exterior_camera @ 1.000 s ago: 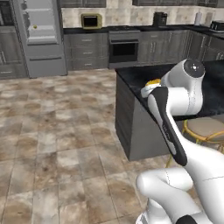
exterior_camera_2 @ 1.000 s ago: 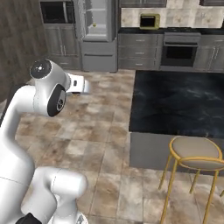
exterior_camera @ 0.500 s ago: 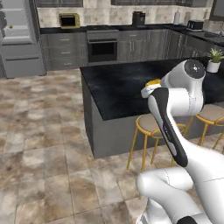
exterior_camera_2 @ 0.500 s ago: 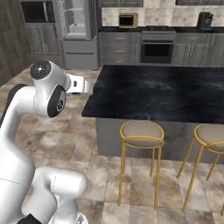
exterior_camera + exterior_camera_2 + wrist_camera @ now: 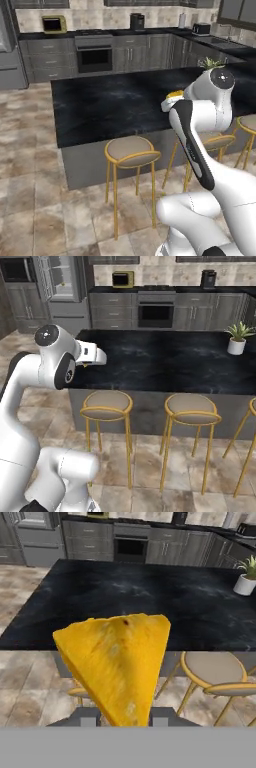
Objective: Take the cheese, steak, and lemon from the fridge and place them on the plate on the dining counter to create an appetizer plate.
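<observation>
A yellow-orange wedge of cheese [image 5: 117, 667] stands close up in the hand view, and my gripper [image 5: 124, 718] is shut on its lower end. In the left base view the gripper [image 5: 170, 98] hangs at the near edge of the black marble dining counter [image 5: 110, 105], with a sliver of cheese [image 5: 175, 93] showing at its tip. From the right base view the gripper [image 5: 97, 356] sits over the counter's [image 5: 165, 361] near left corner. The grey fridge [image 5: 60, 281] stands far back on the left. The steak, lemon and plate are out of view.
Gold-legged stools [image 5: 106, 403] [image 5: 192, 408] line the counter's near side below the hand. A potted plant [image 5: 236, 338] stands on the counter's right end. Grey cabinets and an oven [image 5: 156, 313] run along the back wall. Tiled floor lies to the left.
The whole scene has shifted in both base views as the base drove and turned: the counter and stools now lie straight ahead and the fridge has slid left. The cheese stays gripped.
</observation>
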Robot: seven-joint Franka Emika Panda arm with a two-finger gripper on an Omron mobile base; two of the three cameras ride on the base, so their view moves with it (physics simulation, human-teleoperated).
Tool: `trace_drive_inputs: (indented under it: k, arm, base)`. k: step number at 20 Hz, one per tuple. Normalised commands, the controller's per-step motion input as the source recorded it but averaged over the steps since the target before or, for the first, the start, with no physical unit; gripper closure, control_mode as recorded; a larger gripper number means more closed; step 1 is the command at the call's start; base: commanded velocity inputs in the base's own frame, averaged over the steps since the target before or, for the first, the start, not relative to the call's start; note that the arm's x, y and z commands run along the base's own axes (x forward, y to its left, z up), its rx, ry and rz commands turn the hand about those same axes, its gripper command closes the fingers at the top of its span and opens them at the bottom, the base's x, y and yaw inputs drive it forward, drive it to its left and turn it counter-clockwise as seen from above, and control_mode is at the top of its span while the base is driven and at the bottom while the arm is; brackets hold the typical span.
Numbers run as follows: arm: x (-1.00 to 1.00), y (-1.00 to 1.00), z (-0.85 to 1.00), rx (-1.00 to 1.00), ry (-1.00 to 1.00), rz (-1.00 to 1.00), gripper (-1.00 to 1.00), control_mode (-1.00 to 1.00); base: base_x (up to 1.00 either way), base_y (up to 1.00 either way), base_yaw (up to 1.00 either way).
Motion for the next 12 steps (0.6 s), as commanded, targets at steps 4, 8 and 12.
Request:
trace_drive_inputs:
  k: [4, 8, 12]
  arm:
    - [0.0, 0.0, 0.0, 0.0, 0.0, 0.0, 1.0, 1.0]
    - [0.0, 0.0, 0.0, 0.0, 0.0, 0.0, 1.0, 1.0]
    - [0.0, 0.0, 0.0, 0.0, 0.0, 0.0, 1.0, 1.0]
  base:
    - [-0.1, -1.0, -0.09]
    - [-0.21, -1.0, -0.1]
    - [-0.39, -1.0, -0.1]
